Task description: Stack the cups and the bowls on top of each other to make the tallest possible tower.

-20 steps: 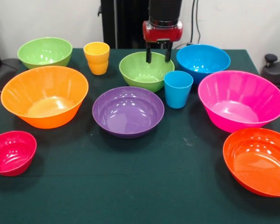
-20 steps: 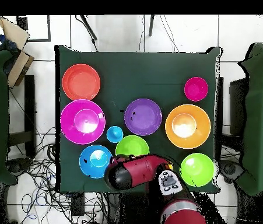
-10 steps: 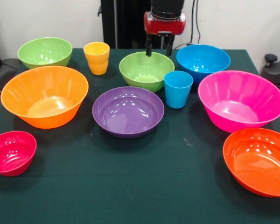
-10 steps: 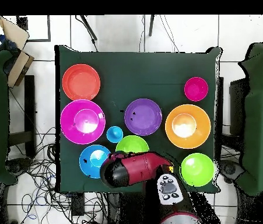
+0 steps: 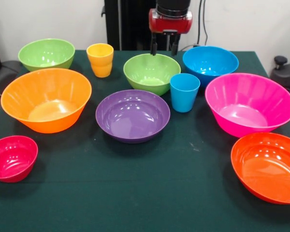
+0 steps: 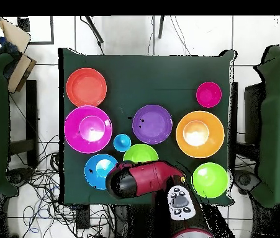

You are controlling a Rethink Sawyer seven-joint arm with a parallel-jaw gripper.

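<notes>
Bowls and cups all sit apart on the table (image 5: 183, 193), nothing stacked. Taking the purple bowl (image 5: 133, 115) as centre, I see my gripper (image 5: 164, 48) behind it, fingers spread and empty, over the far rim of a green bowl (image 5: 151, 72).

**Legible Markings: None**

No text, label, brand, number or sign can be read in either view. The bowls, the cups and the bench cloth carry plain, unmarked surfaces. The arm's red housing (image 6: 143, 180) shows no readable lettering; the light panel with dark controls (image 6: 180, 201) is too small to read.
</notes>
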